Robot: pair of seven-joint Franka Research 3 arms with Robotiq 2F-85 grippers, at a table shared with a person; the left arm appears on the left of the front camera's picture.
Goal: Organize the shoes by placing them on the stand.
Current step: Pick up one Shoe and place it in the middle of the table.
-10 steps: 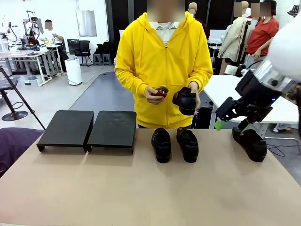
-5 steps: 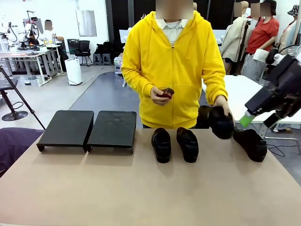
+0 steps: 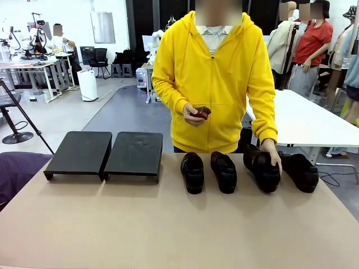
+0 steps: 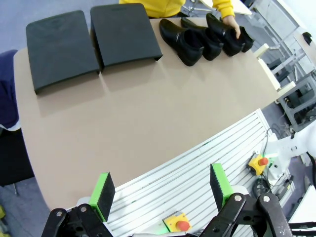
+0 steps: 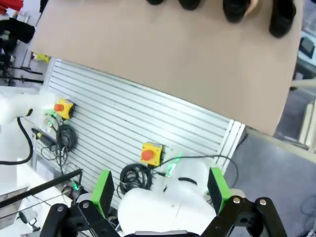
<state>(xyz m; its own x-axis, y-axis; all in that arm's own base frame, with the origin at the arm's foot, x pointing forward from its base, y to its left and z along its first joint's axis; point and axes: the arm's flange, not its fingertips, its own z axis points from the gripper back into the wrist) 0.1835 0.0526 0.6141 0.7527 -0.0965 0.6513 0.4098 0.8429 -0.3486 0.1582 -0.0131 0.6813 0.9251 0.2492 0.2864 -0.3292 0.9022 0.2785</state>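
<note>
Since a second ago the person's hand (image 3: 273,152) has lowered the third shoe (image 3: 263,171) onto the worktop (image 3: 168,224). It now sits between the second shoe (image 3: 224,171) and the fourth shoe (image 3: 300,171), and the right arm has drawn back. With the first shoe (image 3: 192,172), the four lie side by side at the far right, long axes running person to robot, toes toward the person. The left wrist view also takes in the left stand (image 4: 59,47) and the right stand (image 4: 123,34) from above. We see the left fingers (image 4: 105,190) and the right fingers (image 5: 103,190) spread wide, holding nothing.
</note>
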